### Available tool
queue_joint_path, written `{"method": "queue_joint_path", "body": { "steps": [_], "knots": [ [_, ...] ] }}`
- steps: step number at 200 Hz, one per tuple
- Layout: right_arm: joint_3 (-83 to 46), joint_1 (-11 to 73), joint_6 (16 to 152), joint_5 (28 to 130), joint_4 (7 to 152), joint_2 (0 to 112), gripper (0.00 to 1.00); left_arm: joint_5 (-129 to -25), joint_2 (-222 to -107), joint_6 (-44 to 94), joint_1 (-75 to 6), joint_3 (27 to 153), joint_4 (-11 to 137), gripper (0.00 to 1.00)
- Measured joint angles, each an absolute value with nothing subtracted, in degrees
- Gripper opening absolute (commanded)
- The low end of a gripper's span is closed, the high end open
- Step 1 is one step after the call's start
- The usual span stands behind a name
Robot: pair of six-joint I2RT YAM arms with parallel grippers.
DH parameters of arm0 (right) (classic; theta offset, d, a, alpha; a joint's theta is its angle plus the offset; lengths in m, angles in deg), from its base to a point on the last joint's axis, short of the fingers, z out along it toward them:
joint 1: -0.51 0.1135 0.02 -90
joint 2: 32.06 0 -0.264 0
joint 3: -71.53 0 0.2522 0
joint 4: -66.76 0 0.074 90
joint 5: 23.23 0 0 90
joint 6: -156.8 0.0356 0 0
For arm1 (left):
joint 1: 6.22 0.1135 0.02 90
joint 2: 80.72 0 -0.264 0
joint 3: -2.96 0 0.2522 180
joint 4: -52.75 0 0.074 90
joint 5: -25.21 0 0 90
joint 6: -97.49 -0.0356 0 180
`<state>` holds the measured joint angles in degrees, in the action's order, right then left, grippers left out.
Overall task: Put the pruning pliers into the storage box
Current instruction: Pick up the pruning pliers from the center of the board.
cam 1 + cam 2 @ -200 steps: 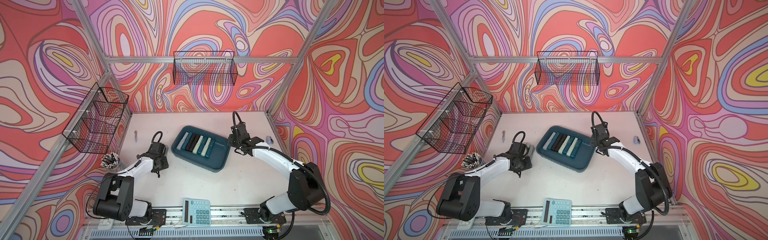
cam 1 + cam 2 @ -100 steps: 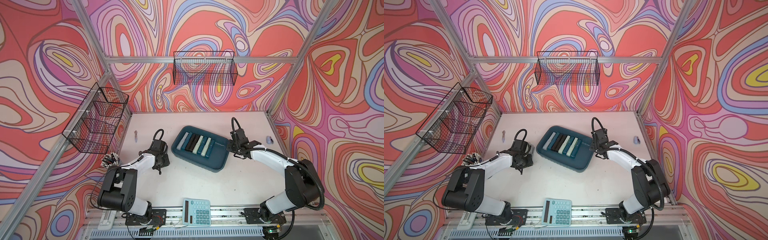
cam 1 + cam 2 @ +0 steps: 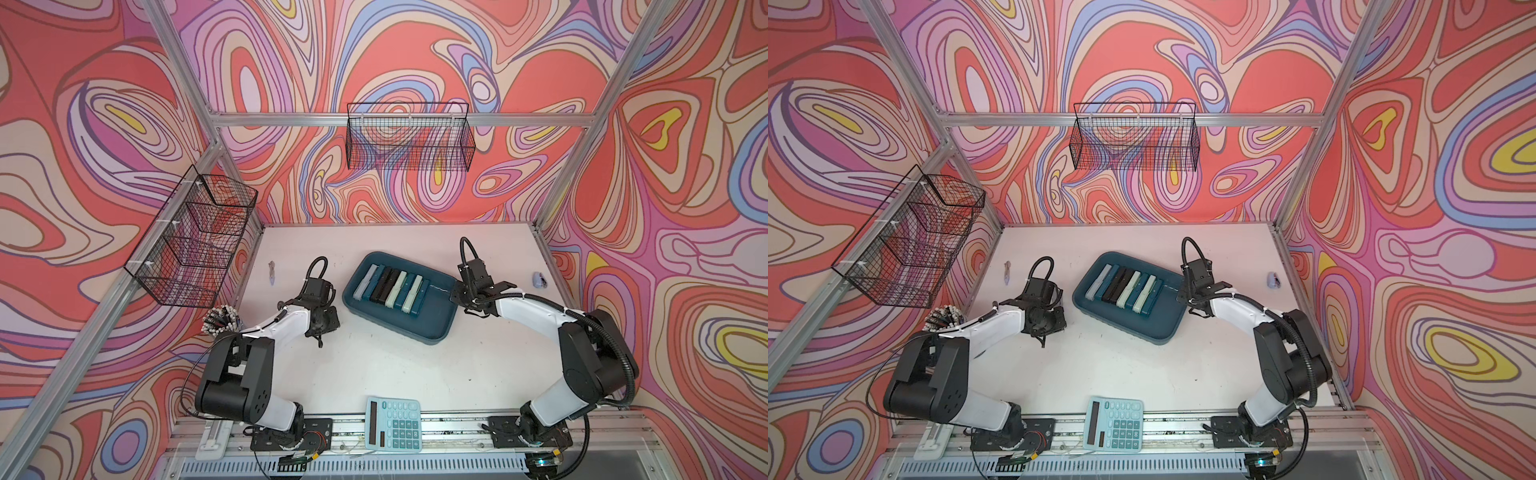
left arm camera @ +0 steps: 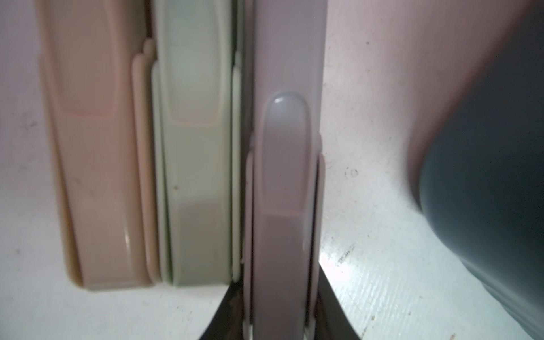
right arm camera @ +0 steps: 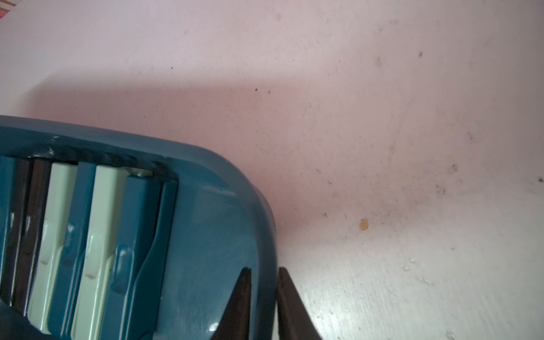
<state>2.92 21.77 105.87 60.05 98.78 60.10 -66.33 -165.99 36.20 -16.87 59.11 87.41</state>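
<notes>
Gripping: L end effector [image 4: 278, 282] on grey pruning plier [image 4: 287, 162], R end effector [image 5: 264, 270] on storage box [image 5: 206, 220] rim.

LIGHT: both top views are brightly and evenly lit from above | SHADOW: a soft shadow is thrown beside the storage box [image 5: 206, 250] onto the bench [image 5: 412, 117] | GLARE: a white patch is seen on the bench in the left wrist view | FOCUS: the pruning pliers [image 4: 285, 191] are rendered blurred at close range

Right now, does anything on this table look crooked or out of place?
Yes. The shallow dark teal plastic tray sits skewed on the white table, its rim pinched by the right gripper. Three slim plastic pliers still lie outside it, one between the jaws of the left gripper.
</notes>
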Motion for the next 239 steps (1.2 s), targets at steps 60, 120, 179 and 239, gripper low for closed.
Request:
{"method": "queue_joint_path", "body": {
  "steps": [60,120,179,239],
  "knots": [
    [3.44,19.91,105.19,60.62,97.54,59.99,0.08,-66.24,-165.69,35.91,-17.53,60.62,89.03,0.13],
    [3.97,19.58,104.82,60.62,97.74,59.31,0.05,-64.08,-160.83,34.99,-19.06,65.08,93.75,0.1],
    [7.81,19.32,107.4,62.08,94.37,56.73,0.05,-60.21,-157.1,32.98,-25.07,76.38,99.26,0.1],
    [11.86,19.47,112.43,64.24,92.47,53.17,0.05,-57.13,-161.18,32.76,-38.29,85.93,102.08,0.1]
  ]
}}
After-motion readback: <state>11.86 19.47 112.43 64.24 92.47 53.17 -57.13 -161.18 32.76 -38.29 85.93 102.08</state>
